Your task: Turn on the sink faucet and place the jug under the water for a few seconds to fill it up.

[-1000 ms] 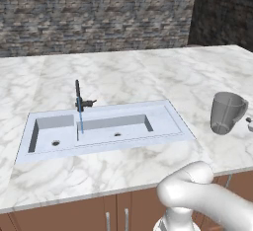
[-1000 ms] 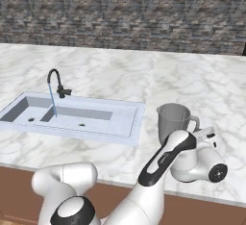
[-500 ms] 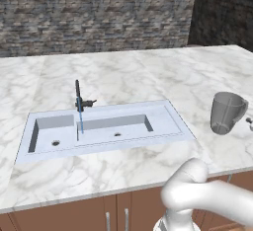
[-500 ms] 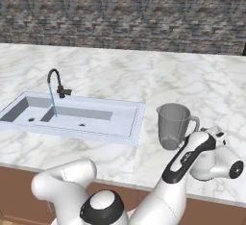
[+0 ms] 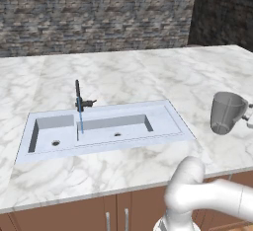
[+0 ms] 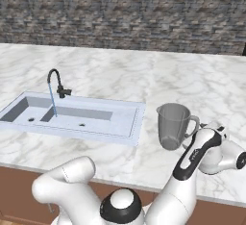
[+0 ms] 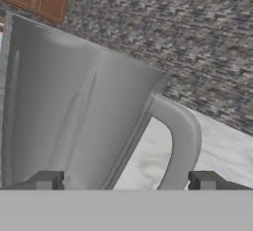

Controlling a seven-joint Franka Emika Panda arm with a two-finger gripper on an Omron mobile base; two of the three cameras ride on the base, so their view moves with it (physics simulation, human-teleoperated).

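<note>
The black sink faucet (image 5: 78, 95) (image 6: 55, 80) runs, with a thin blue stream of water (image 5: 80, 119) (image 6: 52, 102) falling into the pale double sink (image 5: 174, 122) (image 6: 137, 118). The translucent grey jug (image 5: 225, 112) (image 6: 170, 125) stands upright on the counter to the right of the sink, its handle pointing right. My gripper (image 6: 204, 126) (image 5: 248, 118) is level with the handle, on its right side, and open. In the hand view the jug (image 7: 64, 111) looms close. Its handle (image 7: 180, 136) and part of its body lie between the gripper's (image 7: 126, 183) spread fingertips (image 7: 47, 180).
A white marble counter (image 5: 123, 77) (image 6: 192, 84) runs around the sink, with a dark stone wall (image 5: 99, 13) behind it. Brown cabinet doors (image 5: 113, 215) sit below the front edge. My arm's elbow (image 6: 72, 176) hangs low in front of the counter.
My forearm and hand have swung to the right and come in beside the jug's handle. The jug has not moved and the water keeps running.
</note>
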